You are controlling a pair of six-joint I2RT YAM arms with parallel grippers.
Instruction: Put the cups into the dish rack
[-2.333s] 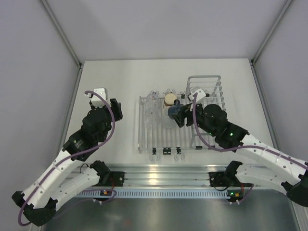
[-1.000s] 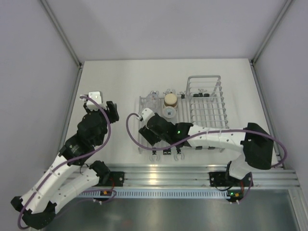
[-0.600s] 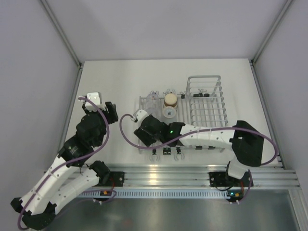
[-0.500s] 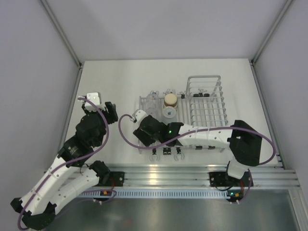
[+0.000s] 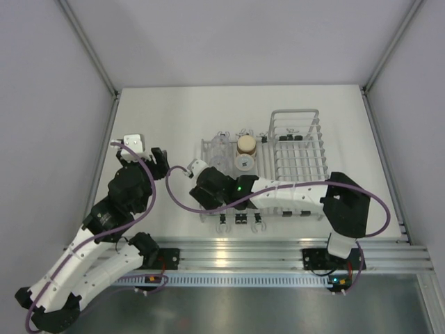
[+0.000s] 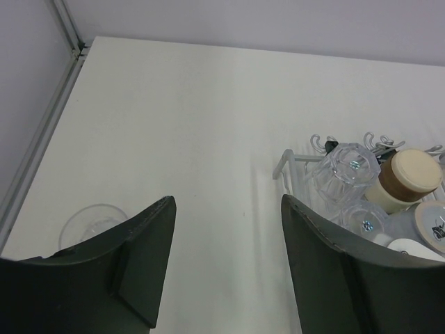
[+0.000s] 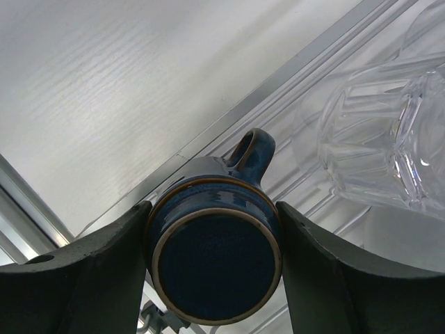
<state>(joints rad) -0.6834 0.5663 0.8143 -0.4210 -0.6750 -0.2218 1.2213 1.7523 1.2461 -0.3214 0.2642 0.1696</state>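
The right end effector [image 7: 214, 278] is clamped on the dark blue mug [image 7: 208, 209] at the near-left corner of the dish rack [image 5: 300, 154], over its flat section. The left end effector [image 6: 228, 209] hangs with jaws apart above the desk's [image 6: 208, 104] left side. A clear cup [image 6: 345, 167] and a tan-and-brown cup [image 6: 407, 177] sit along the rack's far edge.

Even, diffuse overhead light is filling the scene; shadows are falling faint and soft. Glare is streaking the metal rail [image 5: 278, 245] and sparkling on the clear cup [image 7: 379, 132]. The left gripper [image 6: 227, 209] is rendering dark and slightly blurred.
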